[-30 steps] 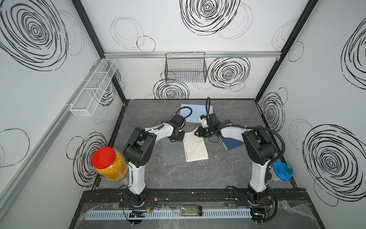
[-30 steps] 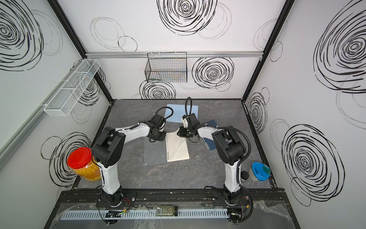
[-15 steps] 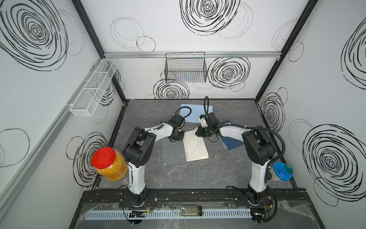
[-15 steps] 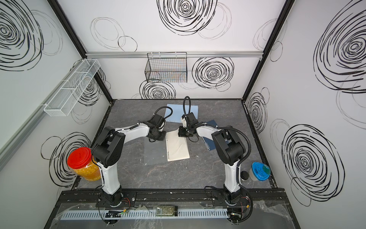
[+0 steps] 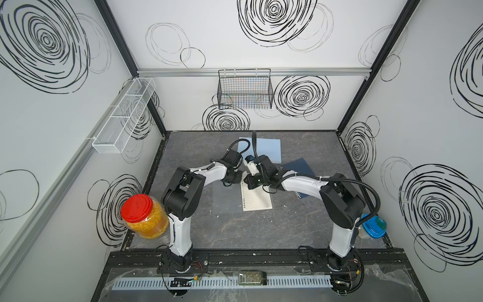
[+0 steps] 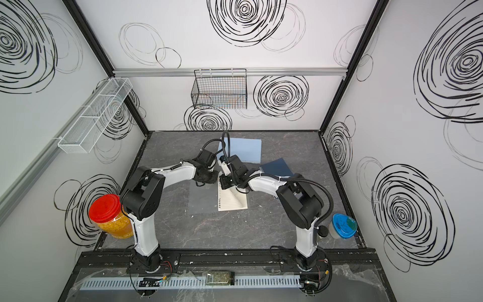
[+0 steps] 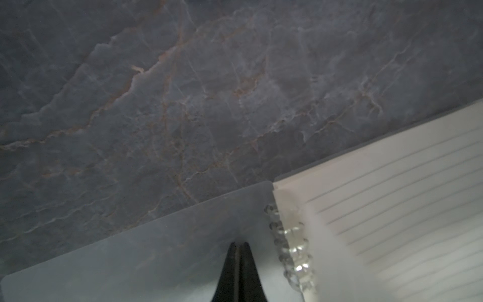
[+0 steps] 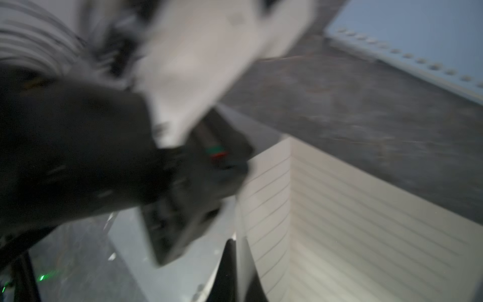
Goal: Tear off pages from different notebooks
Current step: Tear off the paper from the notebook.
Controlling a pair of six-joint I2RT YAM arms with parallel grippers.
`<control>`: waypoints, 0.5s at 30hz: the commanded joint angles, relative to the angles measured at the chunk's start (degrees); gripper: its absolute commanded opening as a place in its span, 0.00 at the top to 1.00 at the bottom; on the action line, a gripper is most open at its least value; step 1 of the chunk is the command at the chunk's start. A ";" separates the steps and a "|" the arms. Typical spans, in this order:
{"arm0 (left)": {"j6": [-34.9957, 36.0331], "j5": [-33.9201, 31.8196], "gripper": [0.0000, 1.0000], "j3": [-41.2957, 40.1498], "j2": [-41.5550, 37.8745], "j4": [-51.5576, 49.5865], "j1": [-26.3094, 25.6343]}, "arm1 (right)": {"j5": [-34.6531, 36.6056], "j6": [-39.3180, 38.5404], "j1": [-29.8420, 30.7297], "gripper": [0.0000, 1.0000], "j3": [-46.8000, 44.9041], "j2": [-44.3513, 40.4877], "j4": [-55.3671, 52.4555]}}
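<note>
At mid-table, your left gripper (image 7: 238, 244) rests, jaws together, on the clear plastic cover (image 7: 156, 251) of the wire-bound notebook (image 5: 252, 202); your right gripper (image 8: 239, 252) pinches its lifted cream lined page (image 8: 264, 198).

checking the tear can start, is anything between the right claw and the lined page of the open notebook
Nothing visible: the right claw is shut on the lifted cream lined page of the clear-covered wire-bound notebook. The left claw, shut, sits on its clear cover.
</note>
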 commanded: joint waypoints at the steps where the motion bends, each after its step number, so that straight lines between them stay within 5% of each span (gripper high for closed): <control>1: -2.44 -0.57 1.00 -3.51 4.61 -2.92 1.20 | 3.69 -5.26 4.73 1.00 -3.27 -1.38 4.55; 15: -3.46 -2.79 1.00 -4.84 2.68 -2.57 2.33 | 9.09 3.96 4.80 1.00 -8.54 -7.80 9.84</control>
